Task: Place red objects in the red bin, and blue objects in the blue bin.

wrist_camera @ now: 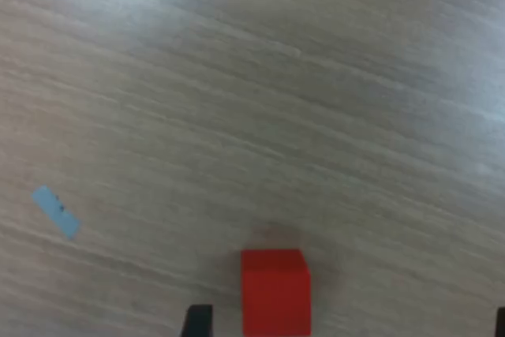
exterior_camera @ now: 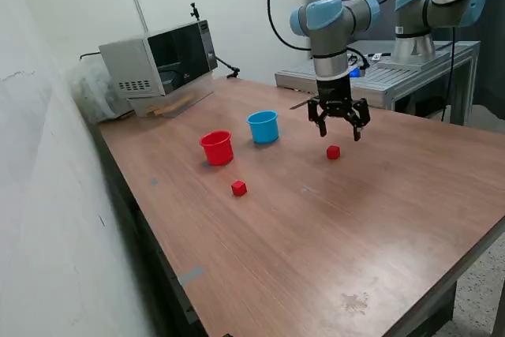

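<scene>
Two small red cubes lie on the wooden table, one (exterior_camera: pixel 239 188) toward the front and one (exterior_camera: pixel 333 151) farther to the exterior view's right. The red bin (exterior_camera: pixel 217 147) and the light-blue bin (exterior_camera: pixel 263 126) stand upright side by side. My gripper (exterior_camera: pixel 339 132) hangs open just above the table, over and slightly behind the right-hand red cube, with nothing held. In the wrist view that red cube (wrist_camera: pixel 275 291) sits beside one dark fingertip (wrist_camera: pixel 197 323). Some blue objects are in view.
A microwave (exterior_camera: pixel 162 61) stands at the table's back corner near the wall. A second arm (exterior_camera: pixel 442 5) is mounted on a metal bench (exterior_camera: pixel 394 73) behind the table. A small blue tape mark (wrist_camera: pixel 57 211) lies on the wood.
</scene>
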`<action>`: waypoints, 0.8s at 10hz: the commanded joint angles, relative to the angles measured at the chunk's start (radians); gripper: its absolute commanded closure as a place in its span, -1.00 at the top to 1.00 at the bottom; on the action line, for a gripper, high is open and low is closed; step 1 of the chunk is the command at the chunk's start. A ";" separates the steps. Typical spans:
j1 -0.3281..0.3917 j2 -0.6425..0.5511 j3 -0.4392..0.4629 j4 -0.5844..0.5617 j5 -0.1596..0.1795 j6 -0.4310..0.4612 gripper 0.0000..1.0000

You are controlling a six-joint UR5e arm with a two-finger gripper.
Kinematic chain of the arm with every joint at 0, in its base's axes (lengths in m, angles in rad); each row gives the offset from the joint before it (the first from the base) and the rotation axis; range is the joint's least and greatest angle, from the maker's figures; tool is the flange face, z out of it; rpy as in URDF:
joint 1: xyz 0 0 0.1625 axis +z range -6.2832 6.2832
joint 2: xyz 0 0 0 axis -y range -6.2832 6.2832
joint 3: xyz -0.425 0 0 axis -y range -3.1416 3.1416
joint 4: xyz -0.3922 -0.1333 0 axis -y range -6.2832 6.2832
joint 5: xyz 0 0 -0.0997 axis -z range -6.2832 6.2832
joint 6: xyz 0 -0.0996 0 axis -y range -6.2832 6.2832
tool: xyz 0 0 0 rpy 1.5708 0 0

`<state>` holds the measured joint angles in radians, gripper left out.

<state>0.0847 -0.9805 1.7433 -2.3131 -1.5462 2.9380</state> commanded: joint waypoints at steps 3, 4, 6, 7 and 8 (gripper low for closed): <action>0.000 0.039 -0.004 -0.014 0.000 0.000 1.00; -0.002 0.042 -0.004 -0.017 0.000 -0.005 1.00; -0.002 0.048 -0.005 -0.017 0.000 -0.007 1.00; -0.002 0.048 -0.005 -0.017 0.000 -0.007 1.00; -0.002 0.049 -0.005 -0.017 0.000 -0.007 1.00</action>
<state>0.0829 -0.9333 1.7383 -2.3299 -1.5463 2.9320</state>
